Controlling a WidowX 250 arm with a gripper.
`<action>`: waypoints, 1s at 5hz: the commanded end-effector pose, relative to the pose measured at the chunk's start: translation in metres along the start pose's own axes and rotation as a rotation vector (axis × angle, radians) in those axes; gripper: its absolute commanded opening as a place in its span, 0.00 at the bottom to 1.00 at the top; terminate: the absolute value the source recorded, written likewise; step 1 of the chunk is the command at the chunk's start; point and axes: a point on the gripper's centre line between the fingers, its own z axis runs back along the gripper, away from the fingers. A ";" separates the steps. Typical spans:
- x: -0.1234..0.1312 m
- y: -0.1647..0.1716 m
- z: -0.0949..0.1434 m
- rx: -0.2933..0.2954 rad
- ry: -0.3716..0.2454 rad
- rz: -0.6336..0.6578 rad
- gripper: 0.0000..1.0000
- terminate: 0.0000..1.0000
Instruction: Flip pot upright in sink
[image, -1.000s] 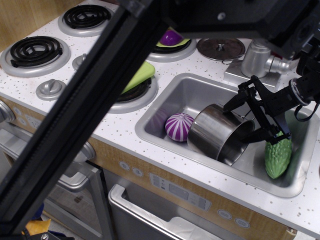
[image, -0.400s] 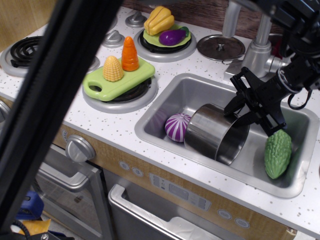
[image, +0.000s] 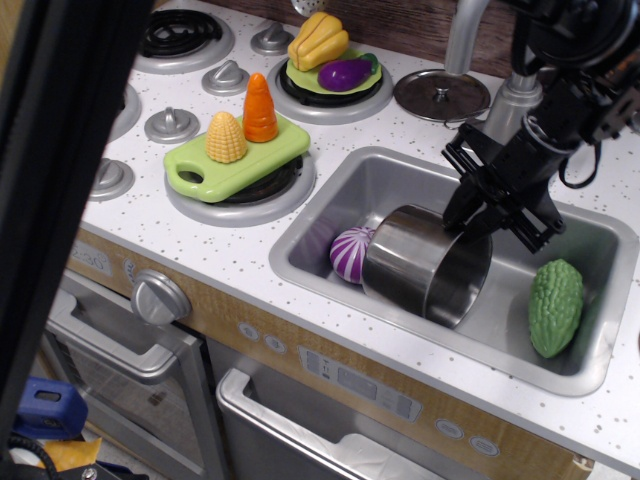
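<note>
- The pot (image: 425, 262) lies tipped on its side in the sink (image: 345, 190), its open mouth facing right and toward the front, its closed base pressed against the purple striped ball (image: 350, 254) at its left.
- The gripper (image: 492, 212) sits at the upper back part of the pot's rim, its black fingers (image: 468, 208) straddling the rim edge; the jaws appear closed onto the rim, one finger inside the mouth and one outside, though the exact contact is hard to make out against the dark metal.
- The step in hand looks like the tilt itself: the rim is gripped and the pot is partway between lying flat and standing.
- The next move calls for rotating the wrist so the mouth swings upward while the base settles on the sink floor, keeping the pinch firm because the polished steel could slip.
- The green bitter gourd (image: 555, 306) lies just right of the pot in the sink, near the path of the swinging mouth.
- Beyond the sink, a steel lid (image: 441, 95) rests on the counter by the faucet (image: 478, 50), and a green cutting board (image: 238, 153) holds a toy corn and carrot.
</note>
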 end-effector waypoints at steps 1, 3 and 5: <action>-0.005 0.035 0.019 0.037 0.011 -0.072 0.00 0.00; -0.004 0.054 0.028 -0.068 -0.007 -0.066 0.00 0.00; -0.008 0.051 0.017 -0.176 -0.171 -0.023 0.00 0.00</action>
